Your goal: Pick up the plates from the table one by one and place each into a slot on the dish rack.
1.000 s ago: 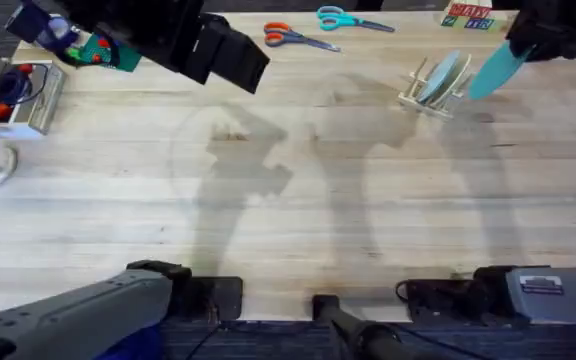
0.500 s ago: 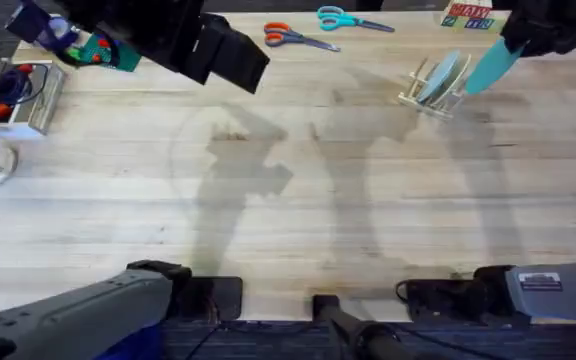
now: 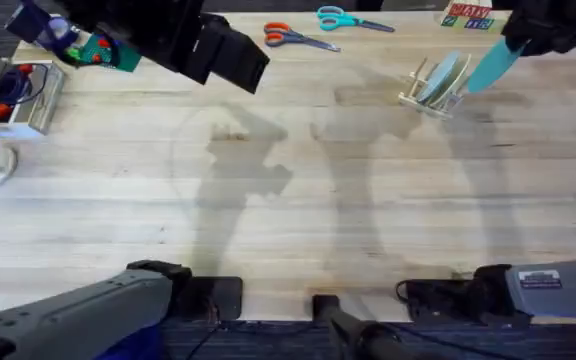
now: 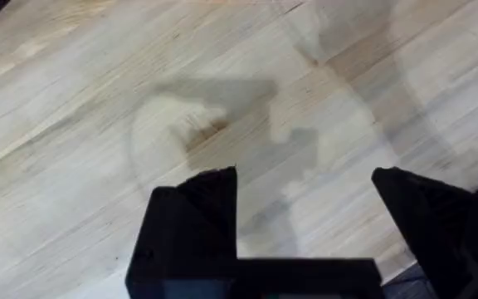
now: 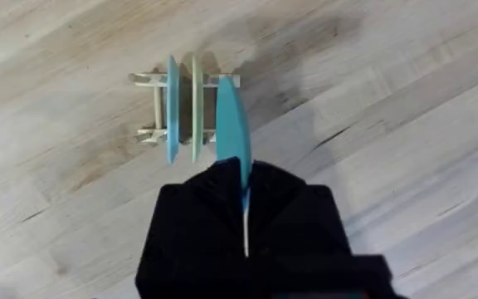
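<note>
Overhead: the right hand (image 3: pixel 524 42) grips the teal plate (image 3: pixel 492 66) at the far right, tilted, just right of the dish rack (image 3: pixel 434 84). Compared with one second ago the plate sits slightly farther and closer to the rack; over the last half second it is nearly unchanged. The left hand (image 3: pixel 230 57) has not moved.

Left wrist: left hand open above the bare surface (image 4: pixel 73 124).

Right wrist: the teal plate stands edge-on beside the cream plate (image 5: pixel 197 108) and a pale blue plate (image 5: pixel 173 108), both slotted.
</note>
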### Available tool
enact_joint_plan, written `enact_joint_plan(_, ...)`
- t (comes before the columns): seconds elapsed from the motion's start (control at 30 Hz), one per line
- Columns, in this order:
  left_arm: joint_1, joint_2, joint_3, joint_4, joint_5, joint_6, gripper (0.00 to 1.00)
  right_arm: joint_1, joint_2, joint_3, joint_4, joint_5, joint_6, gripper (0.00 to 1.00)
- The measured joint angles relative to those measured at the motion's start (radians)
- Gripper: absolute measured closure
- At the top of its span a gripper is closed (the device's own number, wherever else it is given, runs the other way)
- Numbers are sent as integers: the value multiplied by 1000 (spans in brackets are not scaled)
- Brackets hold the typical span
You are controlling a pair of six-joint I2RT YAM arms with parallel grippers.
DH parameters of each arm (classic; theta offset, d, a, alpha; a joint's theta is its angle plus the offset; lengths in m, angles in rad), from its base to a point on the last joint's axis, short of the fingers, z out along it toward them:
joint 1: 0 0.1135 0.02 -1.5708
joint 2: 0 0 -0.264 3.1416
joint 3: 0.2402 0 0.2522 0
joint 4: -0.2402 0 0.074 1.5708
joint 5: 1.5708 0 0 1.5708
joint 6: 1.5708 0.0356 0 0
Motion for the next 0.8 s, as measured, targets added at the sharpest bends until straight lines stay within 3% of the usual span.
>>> enact_joint_plan(0.8, 0, 0, 0, 0, 0, 0, 7, -10, 61, 0, 56, 0, 0, 972)
